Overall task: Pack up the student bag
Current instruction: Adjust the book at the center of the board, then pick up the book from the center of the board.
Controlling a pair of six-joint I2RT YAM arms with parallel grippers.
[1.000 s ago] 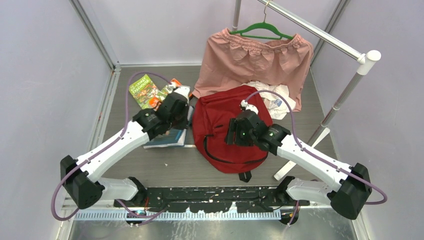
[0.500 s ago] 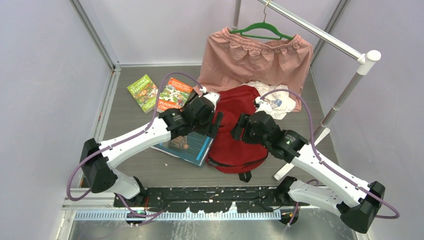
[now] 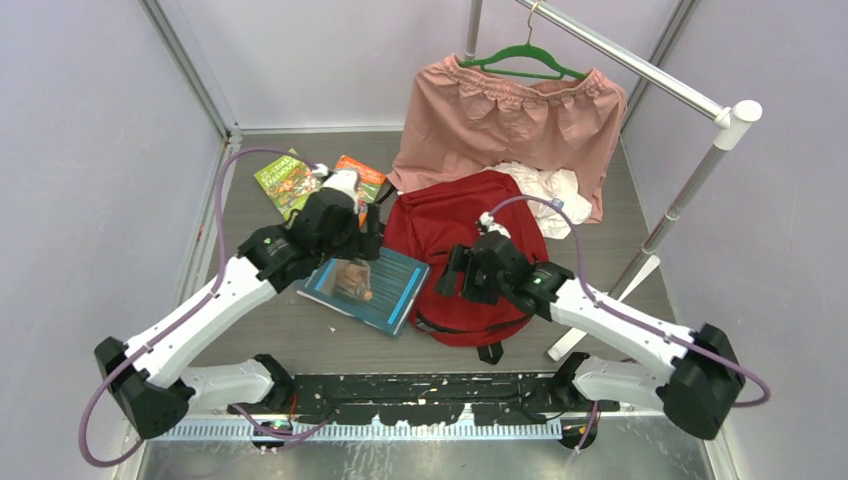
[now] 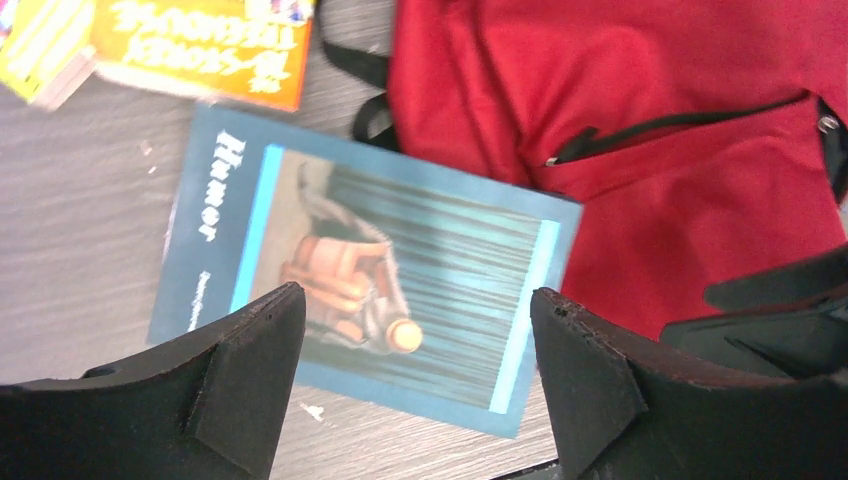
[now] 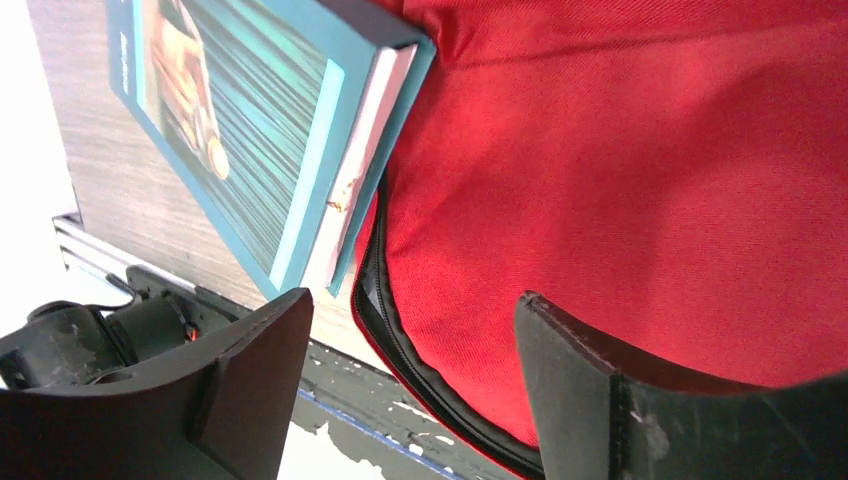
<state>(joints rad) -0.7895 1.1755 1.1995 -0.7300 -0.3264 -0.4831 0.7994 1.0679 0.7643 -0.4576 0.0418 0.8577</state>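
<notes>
- Nearest you, your right jaws (image 5: 410, 320) stand released with nothing between them. They hang over the near left part of the student bag (image 3: 432, 215), where its black zipper trim (image 5: 385, 320) runs along the edge.
- The student bag lies flat on the desk (image 3: 330, 340), a little right of centre. Its black strap end pokes out at the near side. In the top view your right arm crosses over its lower half.
- Just left of the bag lies a teal book (image 3: 365, 288), cover up and turned at an angle. Its right corner touches the bag's edge.
- Your left jaws (image 4: 415, 330) are also released and hold nothing. They hover above the far part of the teal book, and the wrist view shows the book's cover in the gap between them.
- Farther back on the left, a green book (image 3: 285, 180) and an orange book (image 3: 362, 172) lie side by side on the desk. Your left arm partly hides both.
- Behind the bag on the right, a crumpled white cloth (image 3: 545, 188) rests against the bag's far edge.
- At the very back, a pale pink garment (image 3: 505, 120) hangs from a green hanger (image 3: 525, 60) on the metal rail (image 3: 640, 68). Its hem reaches the desk.
</notes>
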